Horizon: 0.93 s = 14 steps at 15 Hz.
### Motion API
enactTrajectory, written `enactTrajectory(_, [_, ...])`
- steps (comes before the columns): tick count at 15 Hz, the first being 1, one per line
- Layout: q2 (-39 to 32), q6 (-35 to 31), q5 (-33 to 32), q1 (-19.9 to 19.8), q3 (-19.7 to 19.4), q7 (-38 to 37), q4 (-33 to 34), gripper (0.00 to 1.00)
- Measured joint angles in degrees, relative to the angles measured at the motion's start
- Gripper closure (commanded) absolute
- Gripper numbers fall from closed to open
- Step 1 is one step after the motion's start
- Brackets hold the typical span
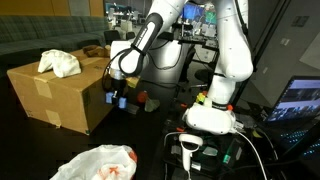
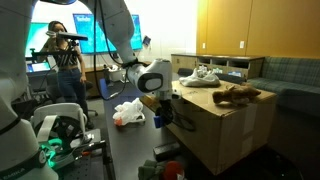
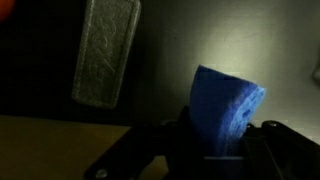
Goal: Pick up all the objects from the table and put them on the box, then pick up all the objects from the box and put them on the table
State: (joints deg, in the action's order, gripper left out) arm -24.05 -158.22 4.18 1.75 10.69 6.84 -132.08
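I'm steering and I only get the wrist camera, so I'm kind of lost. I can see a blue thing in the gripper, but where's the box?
Observer: The cardboard box stands just beside the gripper, and its top is higher than the blue object you hold.
Operator: Is anything on it?
Observer: Yes, a white crumpled item and a brown object lie on top.
Operator: And anywhere else?
Observer: A white bag with orange showing in it lies on the table, apart from the box.
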Motion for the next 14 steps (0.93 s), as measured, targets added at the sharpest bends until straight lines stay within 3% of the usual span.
enactTrajectory(5, [1.71,-0.27,0.22,0.25,1.77,-0.07,-4.17,0.94])
enactTrajectory(12, [2.57,-2.15,6.88,2.42,9.22,-0.77,-11.27,0.92])
enactTrajectory(13, [2.45,-2.46,7.44,3.07,10.02,-1.17,-11.59,0.85])
enactTrajectory(14, [2.26,-2.84,7.79,3.85,10.52,-1.77,-11.78,0.60])
